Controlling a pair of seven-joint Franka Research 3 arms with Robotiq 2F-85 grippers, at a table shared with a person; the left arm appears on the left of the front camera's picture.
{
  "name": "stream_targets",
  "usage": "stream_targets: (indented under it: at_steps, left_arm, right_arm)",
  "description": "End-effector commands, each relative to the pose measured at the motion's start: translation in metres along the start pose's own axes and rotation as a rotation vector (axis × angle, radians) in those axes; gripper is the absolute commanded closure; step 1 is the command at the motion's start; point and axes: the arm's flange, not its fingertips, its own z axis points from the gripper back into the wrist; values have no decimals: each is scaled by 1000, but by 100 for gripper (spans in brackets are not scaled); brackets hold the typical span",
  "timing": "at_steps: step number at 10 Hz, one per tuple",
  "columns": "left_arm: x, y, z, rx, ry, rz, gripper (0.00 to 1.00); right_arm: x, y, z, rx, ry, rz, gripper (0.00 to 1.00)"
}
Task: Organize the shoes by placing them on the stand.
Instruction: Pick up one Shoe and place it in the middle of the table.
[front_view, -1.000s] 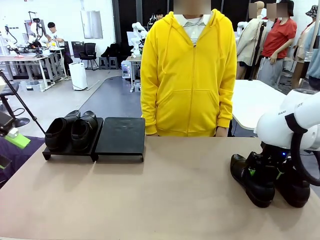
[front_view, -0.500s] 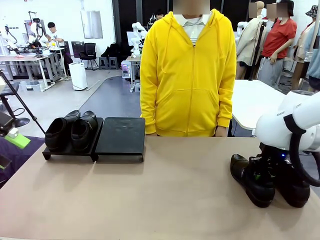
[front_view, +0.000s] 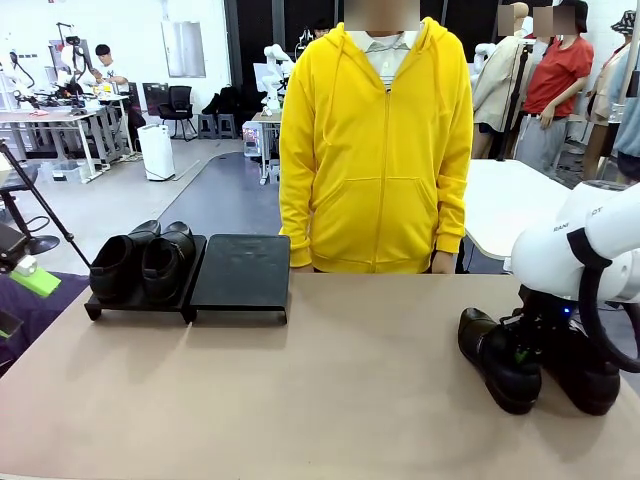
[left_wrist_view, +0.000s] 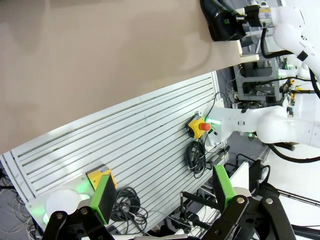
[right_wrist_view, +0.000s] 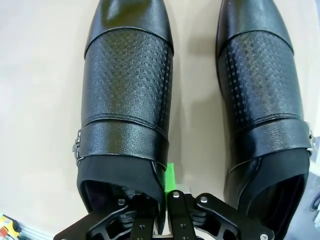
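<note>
Two glossy black shoes (front_view: 140, 265) sit side by side on the left panel of the black stand (front_view: 240, 272) at the table's far left. Two more stand on the table at the right: one shoe (front_view: 498, 360) (right_wrist_view: 127, 100) and its partner (front_view: 585, 378) (right_wrist_view: 262, 100). My right gripper (front_view: 525, 345) (right_wrist_view: 162, 192) is shut on the inner side wall of the first shoe's opening, one finger inside it and a green pad (right_wrist_view: 169, 177) outside. My left gripper (left_wrist_view: 165, 192) hangs open off the table's near edge, holding nothing.
A person in a yellow hoodie (front_view: 375, 140) stands at the far edge, hands down. The stand's right panel is bare. In the left wrist view, a ribbed metal panel (left_wrist_view: 125, 150) with an emergency stop button (left_wrist_view: 200, 126) lies below the table edge.
My right gripper has closed on the shoe's side wall, and that shoe has shifted slightly left. The left arm and the person have not moved.
</note>
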Motion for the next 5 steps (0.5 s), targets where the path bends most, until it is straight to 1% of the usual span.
stream_targets:
  at_steps: [1, 2, 3, 4, 5]
  left_arm:
    - [-1, 1, 0, -24, 0, -16, 0]
    - [-1, 1, 0, -24, 0, -16, 0]
    - [-1, 1, 0, -24, 0, -16, 0]
    - [-1, 1, 0, -24, 0, -16, 0]
    - [-1, 1, 0, -24, 0, -16, 0]
  right_arm:
    - [5, 0, 13, 47, -1, 3, 100]
    - [1, 0, 35, 71, -7, -42, 100]
    - [-10, -1, 69, 53, -52, -52, 100]
    - [-26, 0, 109, 59, -114, -55, 100]
    - [-52, 1, 151, 84, -181, -49, 100]
